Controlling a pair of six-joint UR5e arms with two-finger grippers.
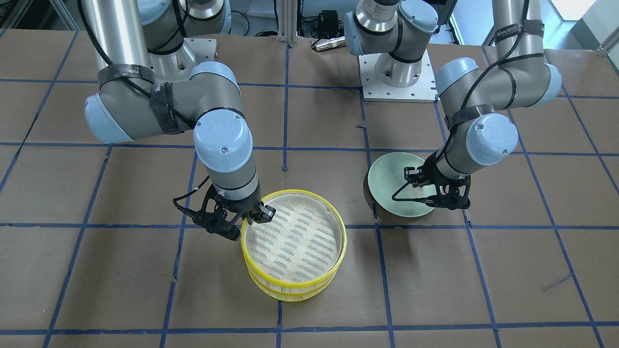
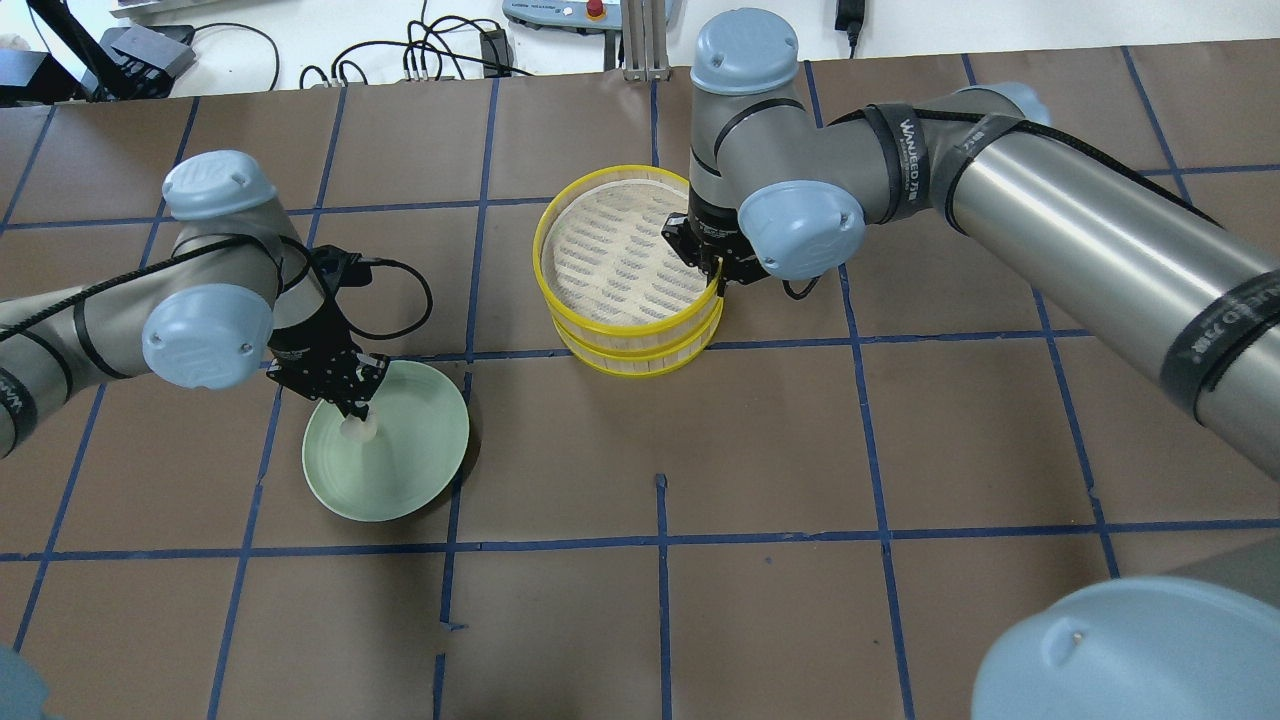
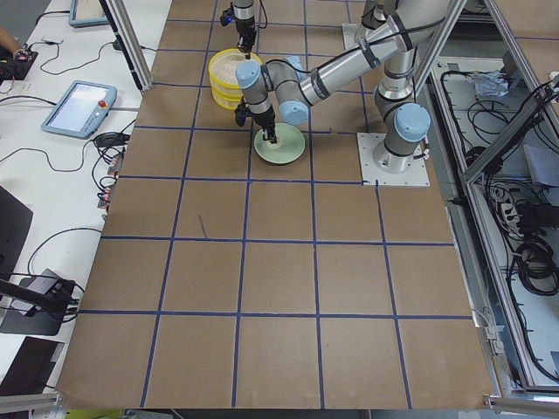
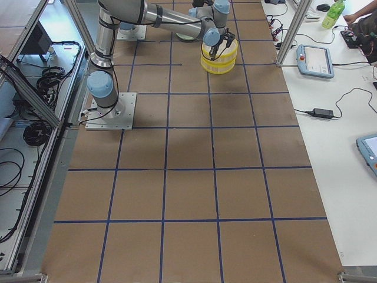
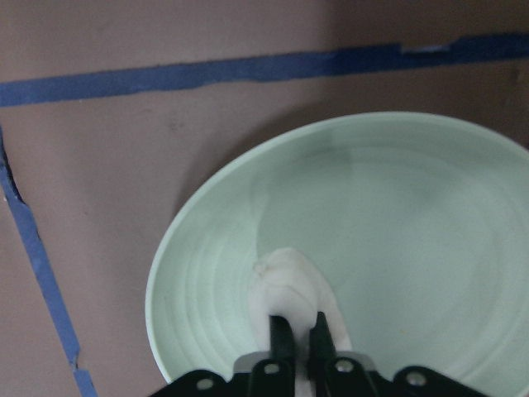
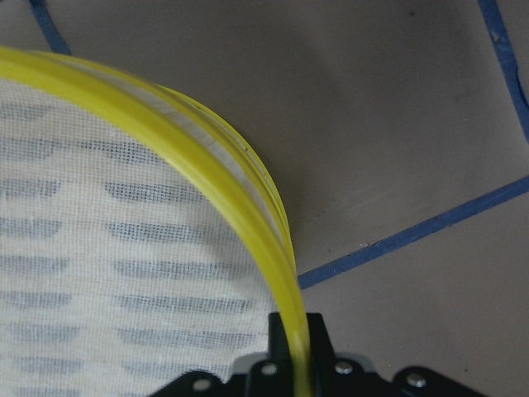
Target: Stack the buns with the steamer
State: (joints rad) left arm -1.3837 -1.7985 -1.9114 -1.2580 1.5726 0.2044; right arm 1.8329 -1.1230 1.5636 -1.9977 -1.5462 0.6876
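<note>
Loading unfinished: left end effector (image 5: pixel 299 321) pinches the smooth white oblong bun (image 5: pixel 285 277) on the pale green plate (image 5: pixel 397 207); right end effector (image 6: pixel 296 329) clamps the empty yellow round steamer's (image 1: pixel 295 241) rim.

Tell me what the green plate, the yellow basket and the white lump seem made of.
The plate looks like glazed ceramic, possibly melamine: smooth pale green with a soft sheen and faint rings. The basket seems plastic at its glossy yellow rim, with a white woven mesh liner. The lump, a bun, looks soft and matte, like dough or foam; I cannot tell which.
</note>
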